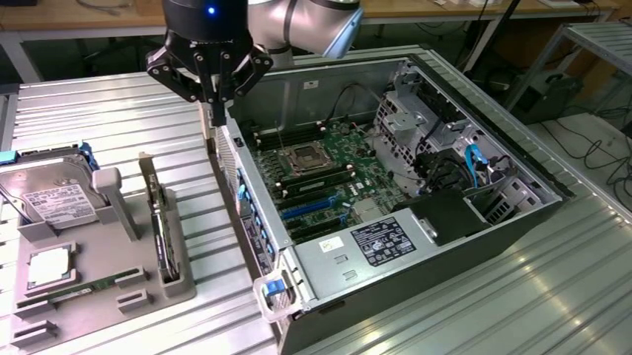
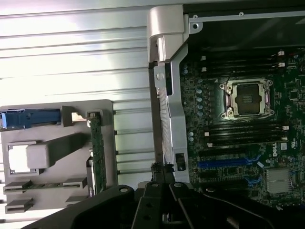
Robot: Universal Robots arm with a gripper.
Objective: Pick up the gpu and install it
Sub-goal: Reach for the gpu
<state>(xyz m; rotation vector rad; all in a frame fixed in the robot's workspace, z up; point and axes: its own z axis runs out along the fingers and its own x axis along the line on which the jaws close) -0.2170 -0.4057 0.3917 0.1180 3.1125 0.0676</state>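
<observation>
One ribbed metal table (image 1: pixel 99 126), wooden desks (image 1: pixel 99 18) behind

- Pretty sure I'm in a robotics lab or test workshop, not an office.
- I'm working over a ribbed aluminium table (image 1: pixel 118 118) with an opened PC tower (image 1: pixel 415 310) lying on it, motherboard (image 1: pixel 326 170) exposed.
- A grey fixture (image 1: pixel 109 255) near the table's edge at the exterior view's left has computer parts slotted in.
- Wooden workbenches (image 1: pixel 109 18) along the back, loose cables (image 1: pixel 593 148) on the floor, and a metal rack (image 1: pixel 593 33).
</observation>
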